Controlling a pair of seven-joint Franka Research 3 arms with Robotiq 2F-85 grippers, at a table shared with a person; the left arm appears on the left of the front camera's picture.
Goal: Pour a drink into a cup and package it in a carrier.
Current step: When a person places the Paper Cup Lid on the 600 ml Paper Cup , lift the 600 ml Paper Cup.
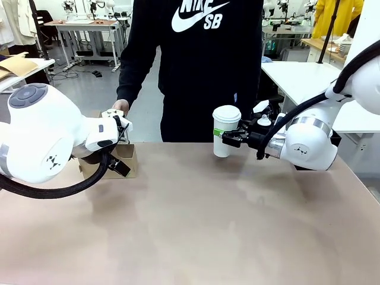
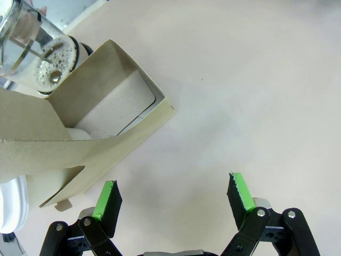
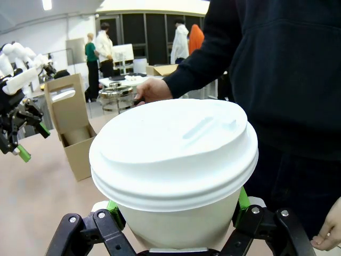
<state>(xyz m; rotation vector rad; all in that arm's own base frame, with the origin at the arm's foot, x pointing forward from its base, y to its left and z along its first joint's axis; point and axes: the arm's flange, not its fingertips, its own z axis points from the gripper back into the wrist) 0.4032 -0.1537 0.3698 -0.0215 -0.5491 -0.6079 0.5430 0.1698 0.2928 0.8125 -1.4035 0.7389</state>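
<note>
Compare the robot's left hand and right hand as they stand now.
The left hand is open and empty; the right hand is shut on the lidded cup. The left hand points down at the table beside the carrier; the right hand lies level, gripping the cup's side. Both are black with green pads.

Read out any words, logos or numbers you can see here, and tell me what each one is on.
"NIKE SB": white letters with a swoosh on the person's black sweatshirt; the picture's edge cuts off the top of "NIKE".
Cup, lid, carrier: no print; the lid's raised marks form no readable letters.
</note>
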